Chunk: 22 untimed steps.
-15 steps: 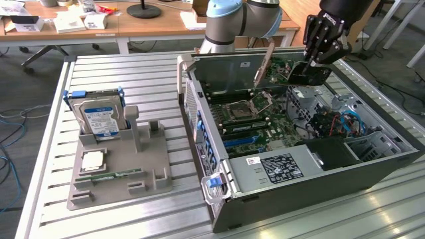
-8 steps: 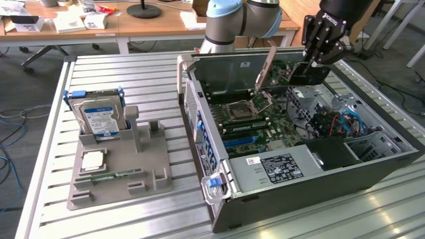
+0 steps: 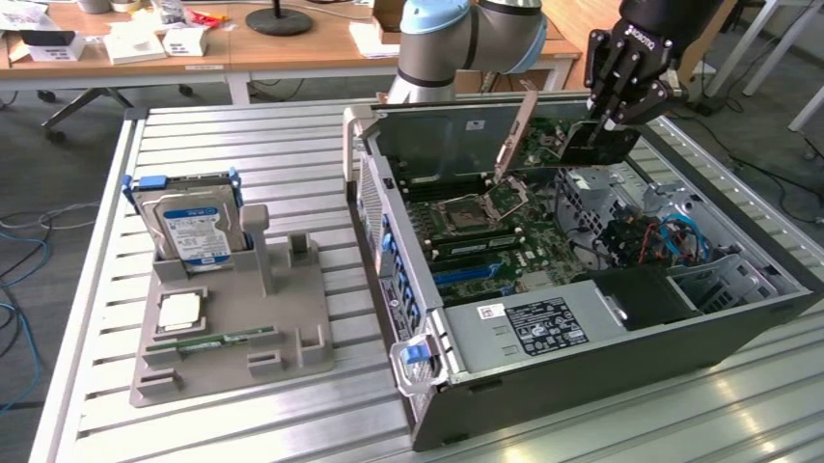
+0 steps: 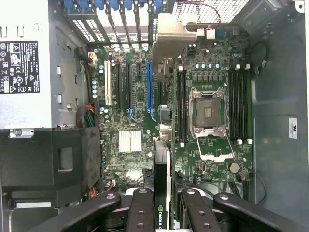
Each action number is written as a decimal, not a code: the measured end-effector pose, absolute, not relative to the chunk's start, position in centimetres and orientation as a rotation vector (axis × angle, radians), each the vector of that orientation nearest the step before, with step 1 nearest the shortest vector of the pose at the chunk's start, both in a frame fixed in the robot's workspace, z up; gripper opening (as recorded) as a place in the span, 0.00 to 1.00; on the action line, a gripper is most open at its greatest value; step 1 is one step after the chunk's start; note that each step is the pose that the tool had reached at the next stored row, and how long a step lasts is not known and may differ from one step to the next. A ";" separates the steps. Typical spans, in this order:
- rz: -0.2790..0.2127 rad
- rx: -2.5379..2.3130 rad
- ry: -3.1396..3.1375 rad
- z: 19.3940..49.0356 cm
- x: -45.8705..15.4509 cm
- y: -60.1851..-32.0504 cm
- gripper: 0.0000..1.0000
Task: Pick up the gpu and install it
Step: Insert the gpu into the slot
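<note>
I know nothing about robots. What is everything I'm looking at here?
table: one, silver slatted metal, under everything
computer case: one, dark grey, open, on the exterior view's right
motherboard: one, green, inside the case
power supply: one, silver, inside the case
holder: one, grey, on the exterior view's left
hard drive: one, silver with blue label, upright in the holder
memory stick: one, green, flat on the holder
gpu: one, dark with silver bracket, held over the motherboard
gripper: one, black, shut on the gpu
arm: one, grey and light blue, behind the case
</note>
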State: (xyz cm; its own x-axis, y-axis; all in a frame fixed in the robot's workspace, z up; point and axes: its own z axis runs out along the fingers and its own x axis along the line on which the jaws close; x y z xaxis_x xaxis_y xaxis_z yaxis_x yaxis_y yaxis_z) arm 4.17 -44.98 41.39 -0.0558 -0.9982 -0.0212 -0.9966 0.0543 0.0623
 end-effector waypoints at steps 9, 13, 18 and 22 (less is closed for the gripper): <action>-0.092 2.146 -2.256 41.4 4.1 -45.0 0.26; -0.078 2.162 -2.253 41.3 4.0 -45.0 0.26; -0.054 2.185 -2.254 41.2 3.8 -44.9 0.26; -0.036 2.199 -2.257 41.1 3.6 -44.9 0.26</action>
